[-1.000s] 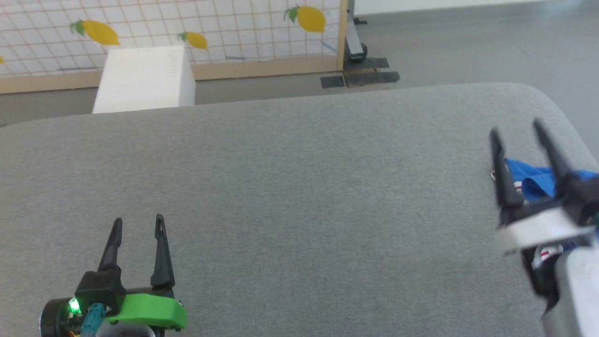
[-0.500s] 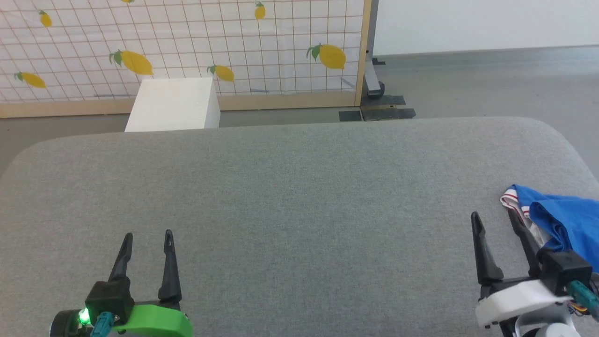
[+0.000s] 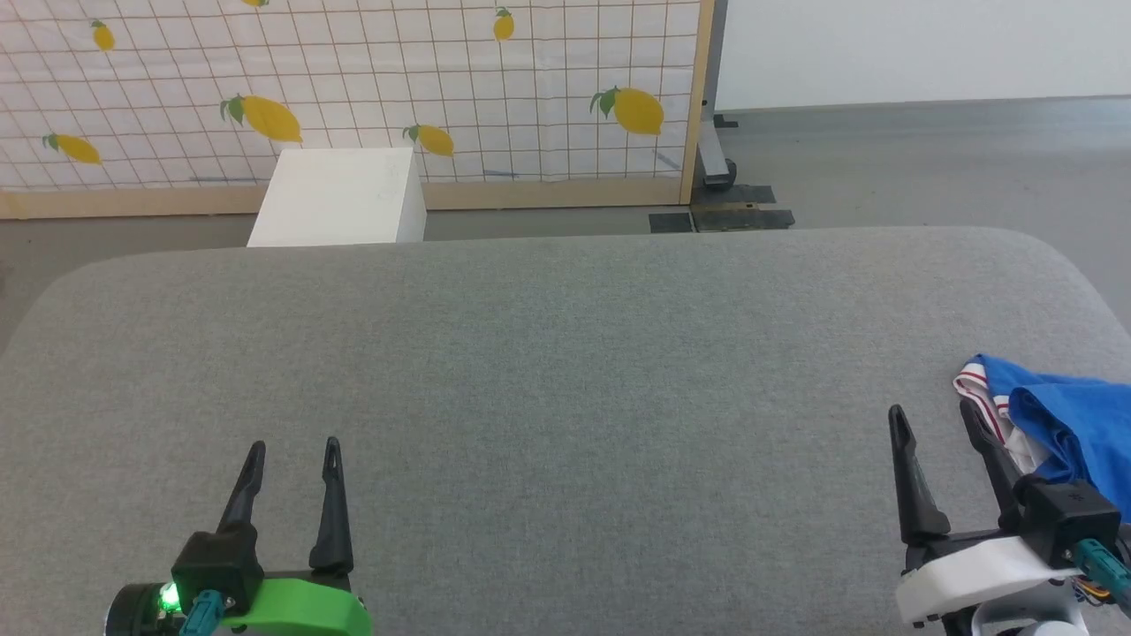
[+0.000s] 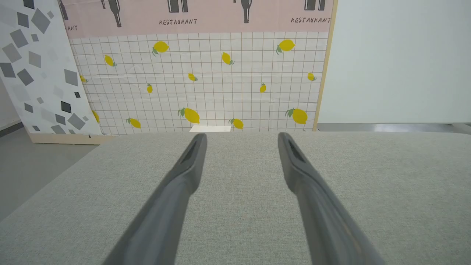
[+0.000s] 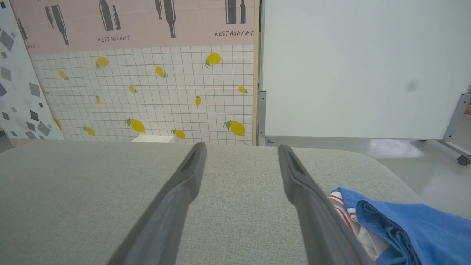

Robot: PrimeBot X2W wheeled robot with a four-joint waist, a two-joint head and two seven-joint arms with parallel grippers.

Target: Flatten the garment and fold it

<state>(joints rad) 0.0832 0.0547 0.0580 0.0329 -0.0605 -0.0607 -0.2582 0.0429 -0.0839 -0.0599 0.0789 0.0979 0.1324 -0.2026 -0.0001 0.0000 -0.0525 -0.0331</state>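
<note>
Right tool: fingers spread, empty, low at near right. A second ago it reached over shirt; now drawn back, tips just left of it. Contact with cloth unclear.
Left tool: spread, empty, near left, pose unchanged.
Head view has tilted up, so much of the apparent shift is camera, not things.
Shirt: blue, red-and-white trim, bunched at right edge of grey surface, partly out of frame.
Judgement: nothing flattened or folded yet; shirt likely needs dragging toward middle first.

"RESTAURANT", in dark capitals, repeats beneath bottle silhouettes on the pink band atop the backdrop panel. At the left edge of the left wrist view, one repeat is cut to "ANT".
</note>
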